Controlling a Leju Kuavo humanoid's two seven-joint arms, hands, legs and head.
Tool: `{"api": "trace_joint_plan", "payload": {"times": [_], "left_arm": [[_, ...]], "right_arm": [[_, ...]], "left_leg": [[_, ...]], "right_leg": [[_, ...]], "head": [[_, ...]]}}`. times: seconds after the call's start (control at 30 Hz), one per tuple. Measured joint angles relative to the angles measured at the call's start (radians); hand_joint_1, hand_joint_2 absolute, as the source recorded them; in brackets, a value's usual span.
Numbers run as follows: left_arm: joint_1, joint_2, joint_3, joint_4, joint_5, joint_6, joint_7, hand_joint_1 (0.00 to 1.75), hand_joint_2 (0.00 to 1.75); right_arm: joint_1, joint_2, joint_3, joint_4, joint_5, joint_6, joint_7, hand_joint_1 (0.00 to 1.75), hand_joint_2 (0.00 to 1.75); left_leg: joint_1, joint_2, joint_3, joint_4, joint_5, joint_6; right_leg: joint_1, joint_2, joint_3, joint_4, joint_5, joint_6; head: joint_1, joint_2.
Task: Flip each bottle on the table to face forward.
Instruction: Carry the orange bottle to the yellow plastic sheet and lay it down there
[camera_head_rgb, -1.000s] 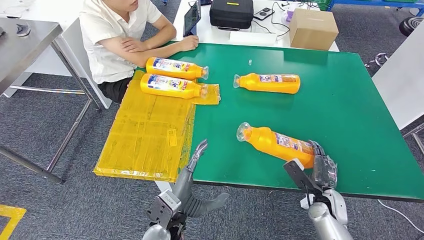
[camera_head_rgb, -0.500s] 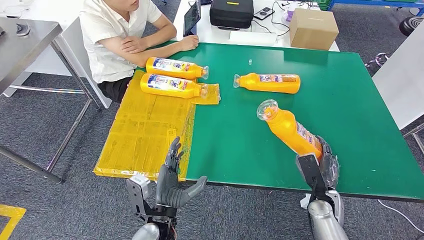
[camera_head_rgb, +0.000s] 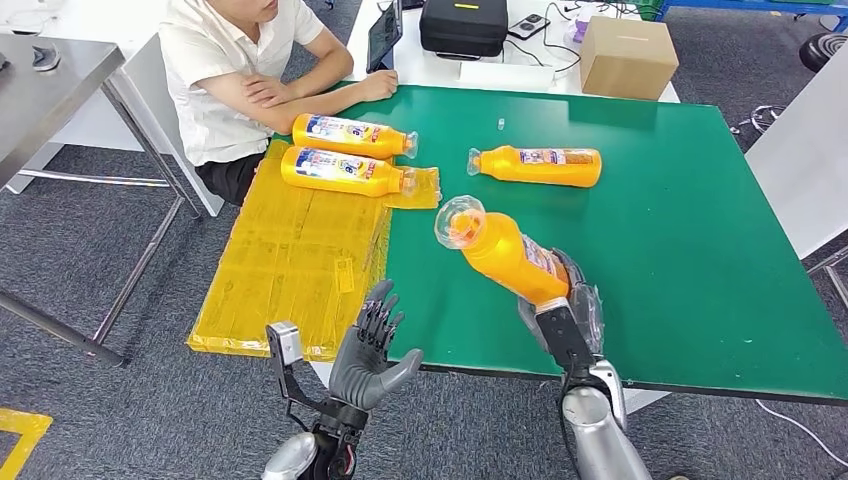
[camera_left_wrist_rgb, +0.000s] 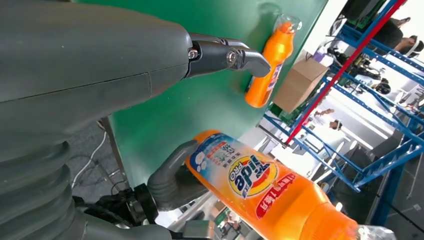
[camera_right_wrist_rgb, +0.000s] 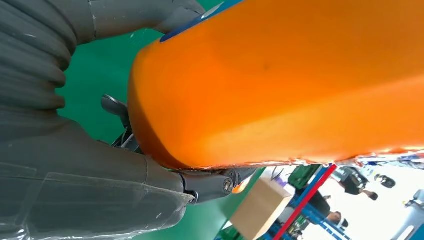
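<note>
Orange bottle (camera_head_rgb: 505, 255), gripped at its base by the right hand (camera_head_rgb: 560, 300), had been raised off the green desk (camera_head_rgb: 700, 250) and swung toward the left hand (camera_head_rgb: 372, 350), whose fingers (camera_head_rgb: 378, 312) were spread, apparently for a handover.

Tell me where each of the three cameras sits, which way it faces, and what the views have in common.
Head view: high on the body, looking forward and down at the green table; shows the left hand and right hand.
Left wrist view: behind the left hand, looking across the table edge at the held bottle.
Right wrist view: behind the right hand, close against the held bottle.
Shared: all three show the held bottle; the head and left wrist views also share the far bottle.
</note>
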Motion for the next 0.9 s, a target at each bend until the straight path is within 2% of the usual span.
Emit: {"api": "trace_joint_plan", "payload": {"times": [0.2, 0.4, 0.9], "left_arm": [[-0.020, -0.006, -0.001, 0.003, 0.009, -0.049, -0.012, 0.00, 1.75], [-0.049, -0.017, -0.003, -0.017, -0.057, -0.014, -0.060, 0.00, 1.75], [-0.099, -0.031, -0.019, -0.027, -0.081, 0.040, -0.059, 0.00, 1.75]], "right_arm": [[0.000, 0.008, 0.051, -0.002, 0.027, 0.000, -0.004, 1.74, 1.75], [0.000, 0.023, 0.111, 0.008, 0.051, -0.009, 0.015, 1.71, 1.75], [-0.020, 0.068, 0.227, 0.045, 0.083, -0.019, 0.029, 1.64, 1.75]], "left_leg": [[0.000, 0.000, 0.000, 0.000, 0.000, 0.000], [0.001, 0.000, 0.000, 0.000, 0.000, 0.000], [0.000, 0.000, 0.000, 0.000, 0.000, 0.000]], "right_leg": [[0.000, 0.000, 0.000, 0.000, 0.000, 0.000], [0.001, 0.000, 0.000, 0.000, 0.000, 0.000], [0.000, 0.000, -0.001, 0.000, 0.000, 0.000]], "head": [[0.000, 0.000], [0.000, 0.000], [0.000, 0.000]]}}
